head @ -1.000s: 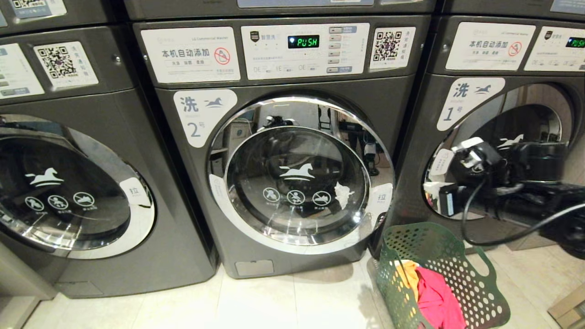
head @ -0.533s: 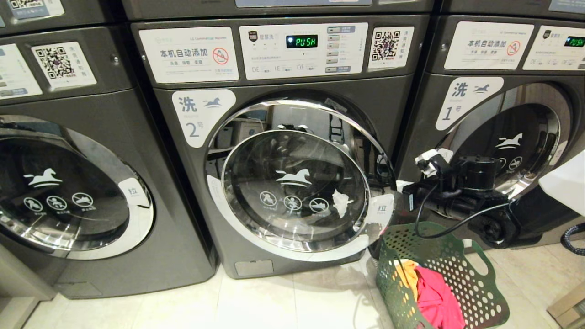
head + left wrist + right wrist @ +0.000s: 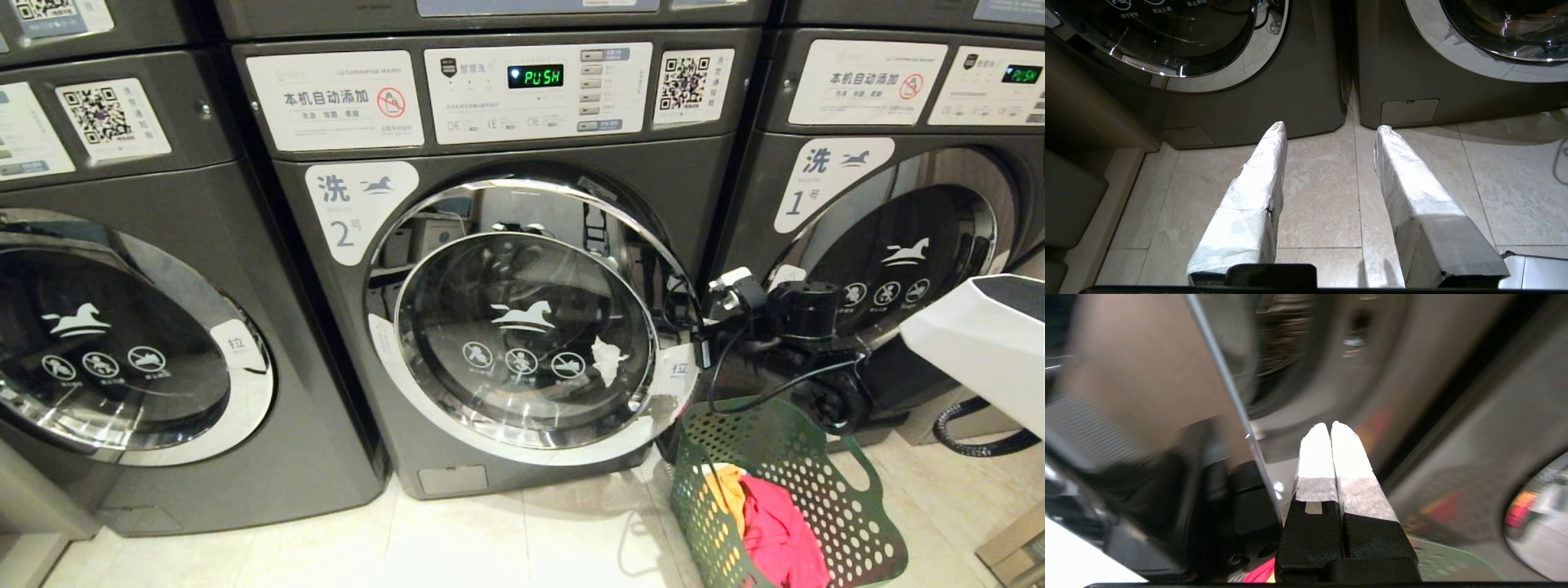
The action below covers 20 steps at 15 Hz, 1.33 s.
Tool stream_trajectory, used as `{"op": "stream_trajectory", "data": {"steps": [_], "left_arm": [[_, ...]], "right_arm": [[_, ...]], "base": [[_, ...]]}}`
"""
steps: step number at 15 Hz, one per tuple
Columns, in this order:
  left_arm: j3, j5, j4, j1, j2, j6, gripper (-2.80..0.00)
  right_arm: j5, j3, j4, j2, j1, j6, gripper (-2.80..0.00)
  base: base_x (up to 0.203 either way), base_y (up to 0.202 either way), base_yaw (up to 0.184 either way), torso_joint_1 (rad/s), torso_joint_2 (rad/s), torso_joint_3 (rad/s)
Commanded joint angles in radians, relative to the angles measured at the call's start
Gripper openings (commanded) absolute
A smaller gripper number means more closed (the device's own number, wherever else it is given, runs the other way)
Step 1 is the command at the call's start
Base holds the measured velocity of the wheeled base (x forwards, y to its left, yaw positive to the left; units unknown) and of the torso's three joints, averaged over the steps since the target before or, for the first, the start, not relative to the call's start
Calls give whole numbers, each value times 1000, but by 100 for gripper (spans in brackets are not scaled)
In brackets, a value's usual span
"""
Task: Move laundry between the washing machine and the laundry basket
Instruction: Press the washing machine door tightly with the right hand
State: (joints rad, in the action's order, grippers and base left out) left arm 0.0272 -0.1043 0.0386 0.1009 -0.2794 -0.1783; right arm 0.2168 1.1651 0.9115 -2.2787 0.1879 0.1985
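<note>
The middle washing machine (image 3: 490,269), marked 2, is filling most of the head view, and its round door (image 3: 526,327) is now standing slightly ajar: the right edge is hanging out from the front panel, where a second ago it was sitting flush. The right arm is coming in from the right across the front of the neighbouring machine (image 3: 890,204), marked 1, and over the last second it has been travelling steadily leftward. The right gripper (image 3: 702,351) is now arriving at the door's right rim, by the small pull label, just above the laundry basket (image 3: 849,523). In the right wrist view its fingers (image 3: 1327,453) are pressed together, holding nothing, with the chrome door edge just beside them; whether they are touching that edge is hard to say, as the view is smeared. The green basket is sitting on the floor tiles to the right of the door, with red and yellow laundry (image 3: 771,531) lying inside. The left gripper (image 3: 1331,128) is hanging low over the floor (image 3: 1323,196) between two machine bases, fingers parted and empty. Judgement: the door-opening step is under way and no clothing is being transferred yet.
</note>
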Motion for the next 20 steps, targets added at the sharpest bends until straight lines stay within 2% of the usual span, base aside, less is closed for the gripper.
{"op": "stream_trajectory", "data": {"steps": [1,3,6,9,13,15,16,17,18,20], "left_arm": [[2,0,-7,0,-4,-1,-280],[8,11,-30,0,-4,-1,-280],[14,35,-62,0,-4,-1,-280],[14,37,-62,0,-4,-1,-280],[14,37,-63,0,-4,-1,-280],[14,37,-63,0,-4,-1,-280],[14,37,-62,0,-4,-1,-280],[14,37,-62,0,-4,-1,-280],[14,37,-63,0,-4,-1,-280],[14,37,-62,0,-4,-1,-280]], "right_arm": [[-62,69,0,-53,9,1,-280],[-154,128,2,-78,4,1,-280],[-380,293,3,-110,-14,6,-280],[-355,239,2,25,-5,5,-280],[-213,-89,5,245,15,6,-280],[-184,-247,16,314,23,44,-280],[-209,-312,53,327,24,110,-280],[-285,-346,148,315,26,176,-280],[-353,-360,236,276,27,212,-280],[-450,-334,275,210,26,236,-280]], "base": [[0,0,0,0,0,0],[0,0,0,0,0,0],[0,0,0,0,0,0],[0,0,0,0,0,0],[0,0,0,0,0,0],[0,0,0,0,0,0],[0,0,0,0,0,0],[0,0,0,0,0,0],[0,0,0,0,0,0],[0,0,0,0,0,0]]}}
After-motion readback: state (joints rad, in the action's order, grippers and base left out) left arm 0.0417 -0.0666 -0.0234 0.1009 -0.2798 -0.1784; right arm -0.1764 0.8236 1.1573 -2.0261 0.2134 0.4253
